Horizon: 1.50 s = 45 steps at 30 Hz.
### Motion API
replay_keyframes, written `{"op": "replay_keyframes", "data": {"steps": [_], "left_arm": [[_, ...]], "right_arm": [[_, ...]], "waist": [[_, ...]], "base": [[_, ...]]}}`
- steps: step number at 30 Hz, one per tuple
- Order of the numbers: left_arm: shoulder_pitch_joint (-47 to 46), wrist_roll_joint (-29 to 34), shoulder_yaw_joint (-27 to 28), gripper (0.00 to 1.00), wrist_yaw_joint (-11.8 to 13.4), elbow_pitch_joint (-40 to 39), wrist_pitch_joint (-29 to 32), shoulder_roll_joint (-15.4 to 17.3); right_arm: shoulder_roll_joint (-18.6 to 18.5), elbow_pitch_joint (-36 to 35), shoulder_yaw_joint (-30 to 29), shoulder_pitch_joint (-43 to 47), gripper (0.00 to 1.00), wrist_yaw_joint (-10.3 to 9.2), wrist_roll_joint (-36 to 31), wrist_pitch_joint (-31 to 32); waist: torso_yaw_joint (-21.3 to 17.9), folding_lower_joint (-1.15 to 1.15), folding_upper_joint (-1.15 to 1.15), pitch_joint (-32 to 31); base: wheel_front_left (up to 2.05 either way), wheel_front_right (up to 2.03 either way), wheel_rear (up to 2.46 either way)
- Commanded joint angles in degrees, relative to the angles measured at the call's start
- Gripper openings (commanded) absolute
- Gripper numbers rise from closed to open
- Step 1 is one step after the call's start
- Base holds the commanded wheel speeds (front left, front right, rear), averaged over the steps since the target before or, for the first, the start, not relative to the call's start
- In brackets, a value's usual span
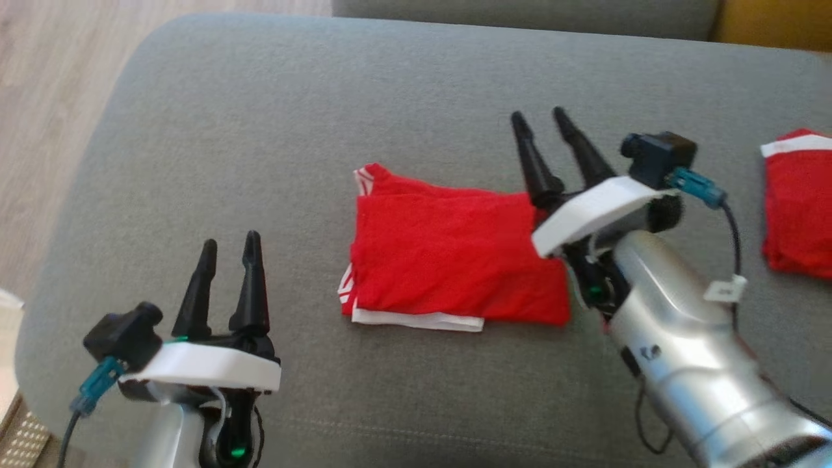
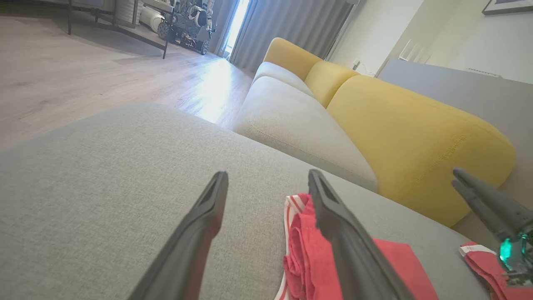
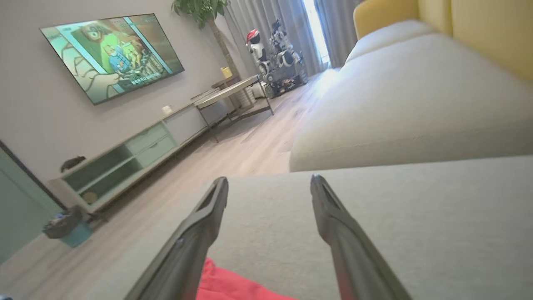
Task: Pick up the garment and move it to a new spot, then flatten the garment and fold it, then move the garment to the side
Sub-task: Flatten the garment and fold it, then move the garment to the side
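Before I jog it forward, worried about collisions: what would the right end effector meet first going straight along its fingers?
The right end effector would probably meet the grey cushion beyond the red garment; depth unclear.

Grey cushion [image 1: 227, 130]: folded garment [image 1: 448, 260], second garment [image 1: 799, 208]

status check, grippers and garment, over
Left gripper open, empty. Right gripper open, at right edge of garment. It lies folded on cushion. Second red garment further right.

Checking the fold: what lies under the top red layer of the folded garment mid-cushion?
A white hem peeks out along the near edge of the garment, striped trim at its left. Everything else beneath is covered; the right gripper hides one corner.
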Motion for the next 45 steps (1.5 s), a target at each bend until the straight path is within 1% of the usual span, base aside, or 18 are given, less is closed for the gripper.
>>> {"op": "replay_keyframes", "data": {"steps": [1, 4, 6, 9, 13, 16, 21, 25, 34, 42, 45], "left_arm": [[-2.5, 0.3, 2.1, 1.00, 0.0, -2.5, -0.7, 0.2], [-2.8, 0.4, 2.7, 1.00, 0.0, -3.3, -0.7, 0.2], [-3.0, 0.5, 3.0, 1.00, 0.0, -3.6, -0.7, 0.2], [-3.2, 0.8, 3.3, 1.00, -0.1, -3.9, -0.7, 0.2], [-2.6, 1.0, 3.0, 1.00, -0.2, -3.7, -0.7, 0.2], [-1.7, 1.5, 2.5, 1.00, -0.3, -3.4, -0.7, 0.2], [0.1, 1.9, 2.3, 1.00, -0.1, -3.3, -0.7, 0.2], [1.3, 2.0, 2.3, 1.00, 0.3, -3.5, -0.7, 0.2], [1.6, 2.7, 2.1, 1.00, 0.7, -4.5, -0.7, 0.2], [1.5, 2.7, 1.8, 1.00, 0.7, -5.1, -0.7, 0.2], [1.2, 2.6, 1.4, 1.00, 0.7, -5.1, -0.7, 0.2]], "right_arm": [[0.0, -3.0, -1.9, 1.7, 1.00, 0.37, -4.6, -0.8], [-2.6, -8.2, -9.8, 6.2, 1.00, 0.37, -17.8, -0.8], [-3.1, -13.0, -14.8, 10.4, 1.00, 0.37, -25.1, -0.8], [-2.2, -19.7, -22.0, 16.8, 1.00, 0.37, -31.9, -0.8], [-0.6, -26.8, -27.6, 23.7, 1.00, 0.37, -38.3, -0.8], [0.5, -30.9, -29.6, 27.6, 1.00, 0.37, -40.7, -0.8], [1.3, -35.5, -30.7, 32.2, 1.00, 0.37, -42.9, -0.8], [1.4, -37.4, -30.7, 34.6, 1.00, 0.37, -42.2, -0.8], [1.4, -38.1, -29.9, 36.2, 1.00, 0.37, -41.0, -0.8], [1.4, -37.9, -29.7, 36.3, 1.00, 0.37, -41.0, -0.8], [1.4, -37.3, -28.6, 35.7, 1.00, 0.37, -40.8, -0.7]], "waist": [[-1.4, 0.00, 0.00, -0.7], [-3.0, 0.00, 0.00, -1.3], [-3.9, 0.00, 0.00, -1.6], [-5.2, 0.00, 0.00, -2.1], [-6.7, 0.00, 0.00, -2.6], [-7.5, 0.00, 0.00, -2.8], [-8.0, 0.00, 0.00, -3.1], [-8.1, 0.00, 0.00, -3.4], [-7.7, 0.00, 0.00, -4.2], [-7.2, 0.00, 0.00, -3.5], [-6.8, 0.00, 0.00, -2.7]], "base": [[0.00, 0.00, 0.00], [0.00, 0.00, 0.00], [0.00, 0.00, 0.00], [0.00, 0.00, 0.00], [0.00, 0.00, 0.00], [0.00, 0.00, 0.00], [0.00, 0.00, 0.00], [0.00, 0.00, 0.00], [0.00, 0.00, 0.00], [0.00, 0.00, 0.00], [0.00, 0.00, 0.00]]}}
